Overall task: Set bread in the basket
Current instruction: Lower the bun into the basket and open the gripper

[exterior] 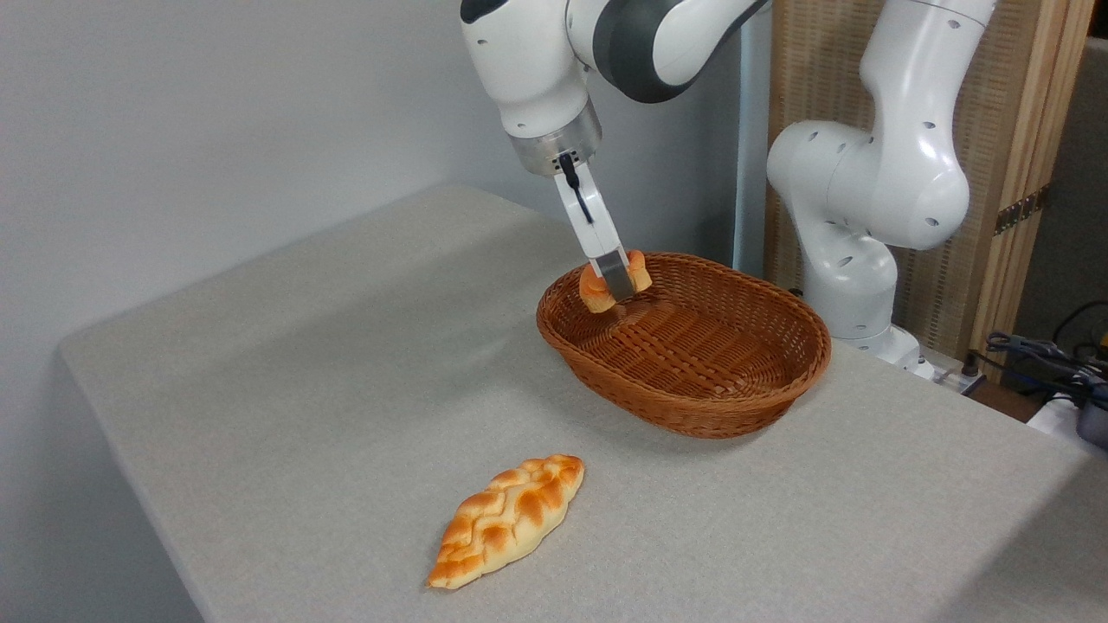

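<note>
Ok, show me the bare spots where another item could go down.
Widest free patch: the table left of the basket, behind the braided loaf. Another lies right of the loaf, in front of the basket. Crowded: the basket's left rim, where the gripper holds the bun.

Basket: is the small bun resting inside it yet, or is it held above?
Held, not resting. The gripper is opening around the bun, which hangs over the left end of the basket, clear of its woven floor.
</note>
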Controlling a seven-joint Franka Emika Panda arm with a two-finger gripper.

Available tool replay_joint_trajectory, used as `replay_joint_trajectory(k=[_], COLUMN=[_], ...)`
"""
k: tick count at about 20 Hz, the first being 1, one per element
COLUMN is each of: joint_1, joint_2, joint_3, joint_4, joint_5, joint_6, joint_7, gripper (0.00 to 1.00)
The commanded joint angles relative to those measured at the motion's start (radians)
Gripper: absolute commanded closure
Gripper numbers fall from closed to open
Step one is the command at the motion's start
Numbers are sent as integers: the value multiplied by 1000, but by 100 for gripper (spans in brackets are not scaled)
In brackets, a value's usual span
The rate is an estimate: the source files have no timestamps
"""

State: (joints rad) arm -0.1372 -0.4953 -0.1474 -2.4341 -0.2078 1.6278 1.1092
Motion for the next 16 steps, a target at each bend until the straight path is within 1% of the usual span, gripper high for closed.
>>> replay_joint_trajectory(k=[1,4,10,13,16], joint_1=[-5,-10,-9,2,2], joint_2=[3,20,18,27,81], joint_3=[6,8,15,40,116], joint_4=[-5,-5,13,119,284], joint_5=[-21,-22,-21,-16,-8], joint_6=[15,32,32,32,30], joint_7=[1,1,1,0,1], gripper=[0,0,0,0,0])
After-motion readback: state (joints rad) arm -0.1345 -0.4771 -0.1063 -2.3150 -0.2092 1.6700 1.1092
